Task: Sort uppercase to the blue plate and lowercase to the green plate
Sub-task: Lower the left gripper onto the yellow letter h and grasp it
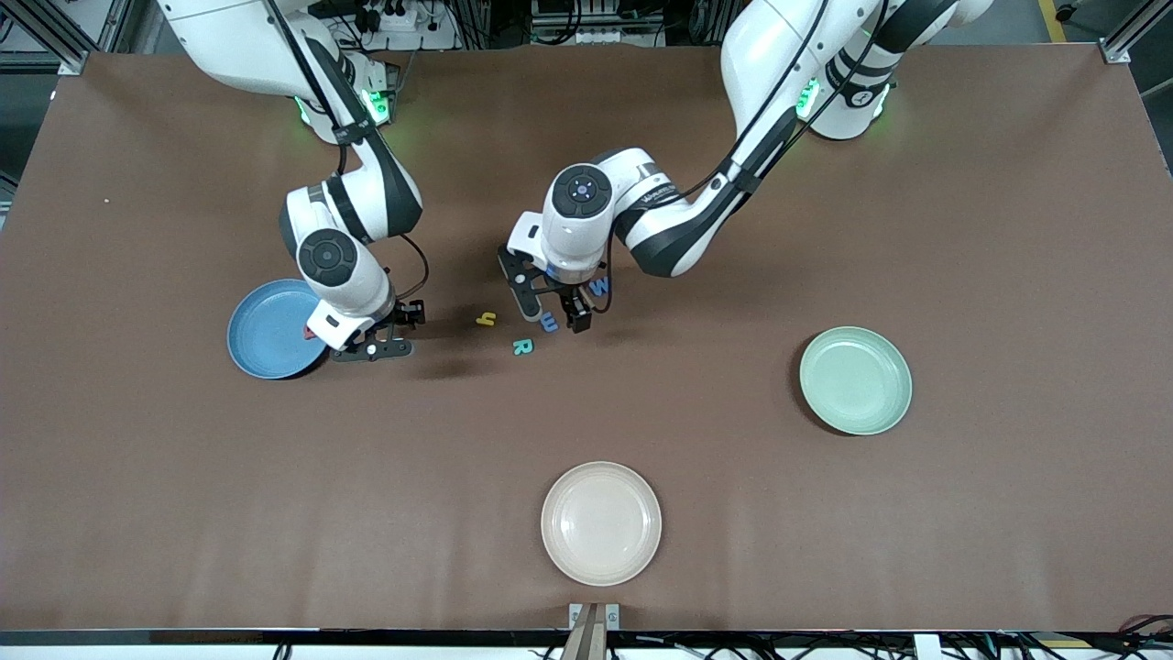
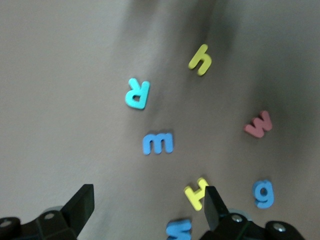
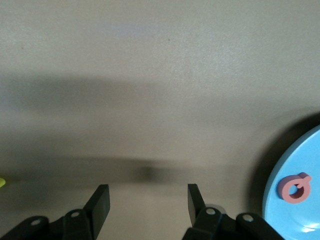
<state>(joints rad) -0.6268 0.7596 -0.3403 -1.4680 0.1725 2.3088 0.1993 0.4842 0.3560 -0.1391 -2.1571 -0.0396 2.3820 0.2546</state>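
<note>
Brown matting covers your whole table (image 1: pixel 962 513), and going across the front view you meet the blue plate (image 1: pixel 261 353) first, toward the right arm's end. The right gripper (image 1: pixel 385 337) hangs just off that plate's rim with its fingers apart and nothing between them. Only one capital looks sorted: the red Q (image 3: pixel 295 187) lies in the blue plate.

Next comes the loose cluster at mid-table: the yellow y (image 1: pixel 487 319), the teal R (image 1: pixel 522 346), and a blue letter (image 1: pixel 550 322) that you could read as a small m lying on its side. The left gripper (image 1: pixel 552 316) hovers low over that cluster, jaws spread wide, holding nothing; the blue W (image 1: pixel 599 286) peeks out beside its wrist. I judge it is lining up on a letter, not yet gripping.

A cream-pink plate (image 1: pixel 600 522) sits nearest the front camera, unused. Last, toward the left arm's end, the green plate (image 1: pixel 855 379) shows no letters, so as far as you can see no lowercase has been delivered and seven letters remain.

Check the left wrist view for what the arm hides from the front: the red w (image 2: pixel 258 124), the yellow H (image 2: pixel 196 192) and the blue g (image 2: pixel 263 193). The right wrist view alone shows the Q clearly, where the front view gives you only a red sliver under the arm.
</note>
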